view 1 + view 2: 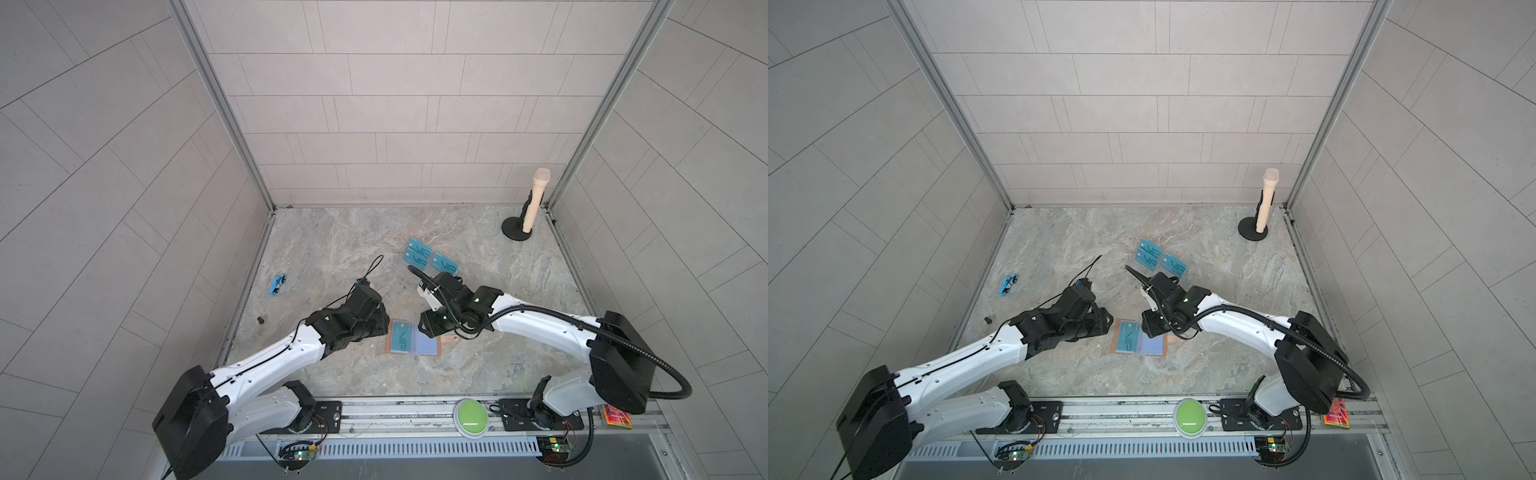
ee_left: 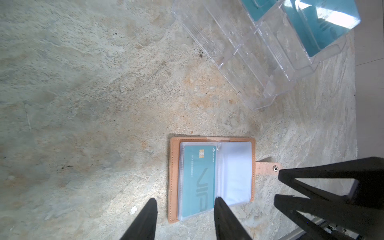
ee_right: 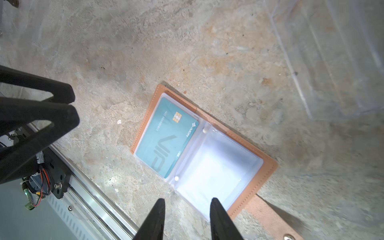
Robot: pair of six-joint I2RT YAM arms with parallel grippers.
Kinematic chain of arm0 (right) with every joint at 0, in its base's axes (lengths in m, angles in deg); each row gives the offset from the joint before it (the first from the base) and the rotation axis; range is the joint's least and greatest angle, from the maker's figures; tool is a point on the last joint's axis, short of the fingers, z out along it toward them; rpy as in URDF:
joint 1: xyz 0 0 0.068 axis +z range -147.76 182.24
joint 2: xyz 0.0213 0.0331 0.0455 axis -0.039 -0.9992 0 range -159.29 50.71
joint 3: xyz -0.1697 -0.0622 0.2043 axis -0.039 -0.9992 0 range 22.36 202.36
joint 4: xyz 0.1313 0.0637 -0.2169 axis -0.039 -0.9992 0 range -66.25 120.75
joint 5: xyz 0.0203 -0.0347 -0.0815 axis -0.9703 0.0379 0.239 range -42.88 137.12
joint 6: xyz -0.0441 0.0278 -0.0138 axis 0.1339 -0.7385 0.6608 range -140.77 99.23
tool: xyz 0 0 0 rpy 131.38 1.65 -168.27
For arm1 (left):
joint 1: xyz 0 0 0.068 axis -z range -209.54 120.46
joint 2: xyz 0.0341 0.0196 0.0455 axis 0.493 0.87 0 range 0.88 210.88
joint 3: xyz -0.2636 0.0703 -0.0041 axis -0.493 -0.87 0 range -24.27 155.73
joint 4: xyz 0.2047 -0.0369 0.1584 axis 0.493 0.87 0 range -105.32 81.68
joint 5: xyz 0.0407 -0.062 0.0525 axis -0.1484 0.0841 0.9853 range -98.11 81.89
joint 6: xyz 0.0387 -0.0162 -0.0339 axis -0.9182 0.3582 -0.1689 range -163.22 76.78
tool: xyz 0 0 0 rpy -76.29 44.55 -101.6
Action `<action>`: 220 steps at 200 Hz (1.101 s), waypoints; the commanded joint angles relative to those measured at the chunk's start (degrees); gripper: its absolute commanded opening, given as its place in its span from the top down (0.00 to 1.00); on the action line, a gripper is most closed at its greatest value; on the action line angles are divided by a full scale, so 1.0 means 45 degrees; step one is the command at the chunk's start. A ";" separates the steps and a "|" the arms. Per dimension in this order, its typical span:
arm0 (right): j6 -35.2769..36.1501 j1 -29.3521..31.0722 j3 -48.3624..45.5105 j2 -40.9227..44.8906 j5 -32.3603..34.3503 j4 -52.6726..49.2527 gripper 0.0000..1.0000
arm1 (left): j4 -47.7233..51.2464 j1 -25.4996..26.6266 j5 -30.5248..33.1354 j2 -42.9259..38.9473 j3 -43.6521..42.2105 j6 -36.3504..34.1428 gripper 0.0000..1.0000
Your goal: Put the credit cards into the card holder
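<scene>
The tan card holder [image 1: 428, 344] [image 1: 1154, 345] lies open on the stone table between both arms. One teal VIP credit card [image 2: 199, 180] [image 3: 168, 137] sits in its left clear pocket; the right pocket [image 3: 218, 170] looks empty. More teal credit cards [image 1: 417, 250] [image 1: 1174, 264] stand in the acrylic stand behind. My left gripper [image 2: 185, 205] is open, with one fingertip [image 2: 219, 204] over the holder's middle fold and the other off its edge. My right gripper [image 3: 187, 200] is open above the near edge of the right pocket. Neither holds anything.
A clear acrylic tiered stand [image 2: 259, 62] is just beyond the holder. A blue toy car [image 1: 277, 284] lies at the left, and a microphone on a black base [image 1: 534, 203] stands in the back right corner. The green button [image 1: 472, 417] and an orange-pink slab [image 1: 617, 415] are on the front rail.
</scene>
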State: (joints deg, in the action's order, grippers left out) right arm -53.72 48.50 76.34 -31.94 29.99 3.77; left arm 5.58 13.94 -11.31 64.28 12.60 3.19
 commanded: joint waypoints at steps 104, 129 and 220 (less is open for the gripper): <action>-0.0560 -0.0820 -0.1936 -0.0109 -0.1386 0.1487 0.77 | -0.3965 0.1333 -0.2456 0.3690 0.0849 0.0781 0.60; -0.0703 -0.0817 -0.2264 -0.0372 -0.1056 0.2096 0.78 | -0.4943 0.1329 -0.3365 0.4620 0.1051 0.1030 0.59; -0.0764 -0.0863 -0.2378 -0.1222 -0.0843 0.2208 0.77 | -0.4830 0.1239 -0.3694 0.6119 0.1476 0.0954 0.59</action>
State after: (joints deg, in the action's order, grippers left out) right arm -56.95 44.80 65.04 -36.05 25.12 13.85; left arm -17.08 19.71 -28.01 90.48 17.73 8.35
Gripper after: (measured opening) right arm 0.230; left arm 0.410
